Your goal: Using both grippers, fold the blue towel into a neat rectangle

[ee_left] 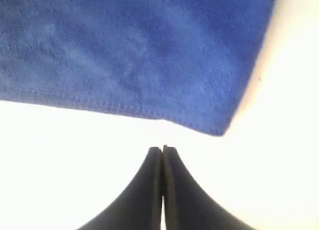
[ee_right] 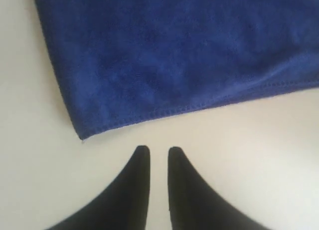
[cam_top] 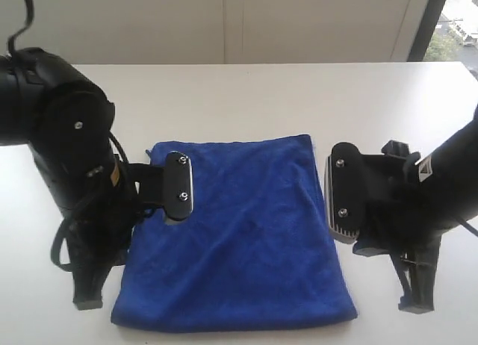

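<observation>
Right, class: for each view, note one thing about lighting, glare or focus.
Exterior view: even daylight, blue towel fairly sharp. Left wrist view: table glares white, towel blurred. Right wrist view: dimmer, towel hem crisper, right gripper a black silhouette.

blue towel [cam_top: 239,233]: soft cloth, fuzzy short pile, fully matt. The pile shows brushed patches, some lighter and some darker. A stitched hem along its edge is visible in both wrist views.
table [cam_top: 246,98]: smooth, uniform white, flat finish with only faint soft reflections.
fingers [ee_left: 144,190] of left gripper [ee_left: 162,149]: black, smooth, matt-to-satin. Plastic or rubber, can't tell which.
right gripper [ee_right: 158,150]: same finish.
left arm housing [cam_top: 52,106]: black, smooth, slightly glossy, catches highlights.
left wrist plate [cam_top: 179,187]: dark face, bright metal-looking rim, shiny screw heads.
right wrist plate [cam_top: 343,196]: same, plus a ribbed pale grey strip at its lower end.
</observation>
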Tool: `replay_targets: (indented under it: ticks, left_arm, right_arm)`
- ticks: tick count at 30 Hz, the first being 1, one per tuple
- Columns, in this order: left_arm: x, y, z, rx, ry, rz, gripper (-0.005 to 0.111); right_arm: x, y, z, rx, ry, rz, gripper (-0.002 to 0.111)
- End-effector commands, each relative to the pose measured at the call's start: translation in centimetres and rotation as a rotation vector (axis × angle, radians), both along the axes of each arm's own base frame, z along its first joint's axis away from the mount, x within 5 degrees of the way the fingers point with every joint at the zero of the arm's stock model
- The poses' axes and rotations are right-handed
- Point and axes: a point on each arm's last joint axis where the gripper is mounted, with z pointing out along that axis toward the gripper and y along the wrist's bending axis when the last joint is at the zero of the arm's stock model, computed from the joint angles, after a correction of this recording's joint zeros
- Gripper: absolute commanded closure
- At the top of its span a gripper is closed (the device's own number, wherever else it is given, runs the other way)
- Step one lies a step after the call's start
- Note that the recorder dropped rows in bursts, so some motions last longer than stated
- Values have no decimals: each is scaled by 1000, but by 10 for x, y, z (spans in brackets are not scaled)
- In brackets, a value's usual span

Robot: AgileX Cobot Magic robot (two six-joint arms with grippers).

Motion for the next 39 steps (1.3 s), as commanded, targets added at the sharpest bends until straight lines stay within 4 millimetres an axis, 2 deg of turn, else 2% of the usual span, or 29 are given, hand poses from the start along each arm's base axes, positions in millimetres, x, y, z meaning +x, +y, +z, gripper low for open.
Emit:
replay_targets:
  ticks: [1,4,7,9,11,13,15,21,28,39]
  left_arm:
    - [-19,10,3,0,98,2,107]
    - [-25,13,-9,5,122,-33,107]
    - [-32,18,-27,-10,115,-88,106]
    - [-34,19,-32,-30,110,-135,101]
    - [-34,16,-34,-62,100,-148,80]
    - [-32,15,-33,-72,86,-150,53]
    - [-32,15,-36,-84,69,-149,45]
    - [-34,18,-51,-121,2,-192,44]
    - [-34,18,-52,-124,-5,-198,44]
    - [-31,16,-68,-90,35,-195,44]
  right_arm:
    - [-1,8,-13,38,85,147,91]
    - [0,10,-24,26,160,179,83]
    - [2,11,-36,13,224,181,69]
    - [3,11,-41,7,241,195,63]
    - [4,12,-46,0,259,220,59]
    - [5,12,-50,-2,274,218,59]
    - [8,13,-54,-1,272,209,59]
    - [14,14,-71,-14,298,198,59]
    - [15,15,-79,-19,330,195,59]
    - [15,16,-86,-11,368,184,59]
